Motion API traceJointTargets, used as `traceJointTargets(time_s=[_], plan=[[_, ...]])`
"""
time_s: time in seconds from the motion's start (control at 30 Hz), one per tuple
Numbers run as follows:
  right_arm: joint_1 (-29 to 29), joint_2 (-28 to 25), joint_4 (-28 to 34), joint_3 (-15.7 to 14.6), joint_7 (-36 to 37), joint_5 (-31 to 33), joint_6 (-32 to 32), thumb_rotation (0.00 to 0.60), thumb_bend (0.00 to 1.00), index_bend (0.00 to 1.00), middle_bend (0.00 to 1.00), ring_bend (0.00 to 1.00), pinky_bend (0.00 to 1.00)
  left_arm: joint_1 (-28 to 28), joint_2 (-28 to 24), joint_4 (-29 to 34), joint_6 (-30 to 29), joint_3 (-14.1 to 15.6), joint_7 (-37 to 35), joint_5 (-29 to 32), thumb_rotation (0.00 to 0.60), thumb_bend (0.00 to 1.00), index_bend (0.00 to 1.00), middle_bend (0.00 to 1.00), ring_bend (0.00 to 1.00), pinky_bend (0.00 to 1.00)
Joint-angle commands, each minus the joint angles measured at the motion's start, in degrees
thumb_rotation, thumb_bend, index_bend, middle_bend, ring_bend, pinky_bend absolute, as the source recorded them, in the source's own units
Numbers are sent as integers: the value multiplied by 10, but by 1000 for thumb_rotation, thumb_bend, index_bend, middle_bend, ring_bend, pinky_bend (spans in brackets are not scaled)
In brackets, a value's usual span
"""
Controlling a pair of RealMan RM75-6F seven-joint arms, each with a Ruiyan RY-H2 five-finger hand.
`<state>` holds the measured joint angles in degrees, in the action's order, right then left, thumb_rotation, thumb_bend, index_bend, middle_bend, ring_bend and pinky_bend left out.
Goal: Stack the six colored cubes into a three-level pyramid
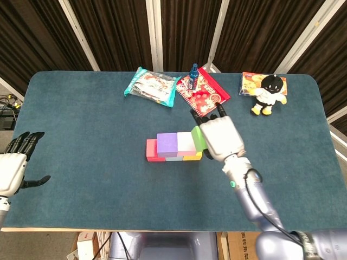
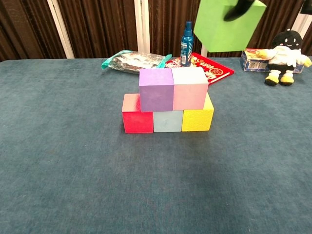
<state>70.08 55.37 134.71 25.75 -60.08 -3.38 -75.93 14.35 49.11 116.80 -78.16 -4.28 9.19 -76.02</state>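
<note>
Green cube [image 2: 228, 24], gripped by the right hand [image 1: 219, 138], hangs upper right above the two-level stack [image 2: 168, 100], ready as its cap; left hand [image 1: 12, 169] idles open.

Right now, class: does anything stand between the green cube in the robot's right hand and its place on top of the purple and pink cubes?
Nothing visible does. The right hand holds the green cube in the air above the purple cube and pink cube, whose tops are bare.
</note>
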Motion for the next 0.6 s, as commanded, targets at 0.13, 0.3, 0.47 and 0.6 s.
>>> traceJointTargets(time_s=[0.13,0.3,0.47,0.6], plan=[[116,111,-36,70,-11,181,-138,600,295,0,417,342,11,0,0,-3,4,-3,-6,2,600,127,0,67,40,99],[131,137,-65,85,1,220,-146,600,294,0,417,342,11,0,-1,-3,7,-3,-8,0,600,127,0,66,40,99],[136,154,-101,89,4,237,-140,600,294,0,417,342,11,-1,-2,-4,6,-7,-14,0,600,127,0,66,40,96],[136,164,-120,81,5,224,-143,600,294,0,417,342,11,-2,-2,-5,2,-10,-20,-2,600,127,0,67,40,95]])
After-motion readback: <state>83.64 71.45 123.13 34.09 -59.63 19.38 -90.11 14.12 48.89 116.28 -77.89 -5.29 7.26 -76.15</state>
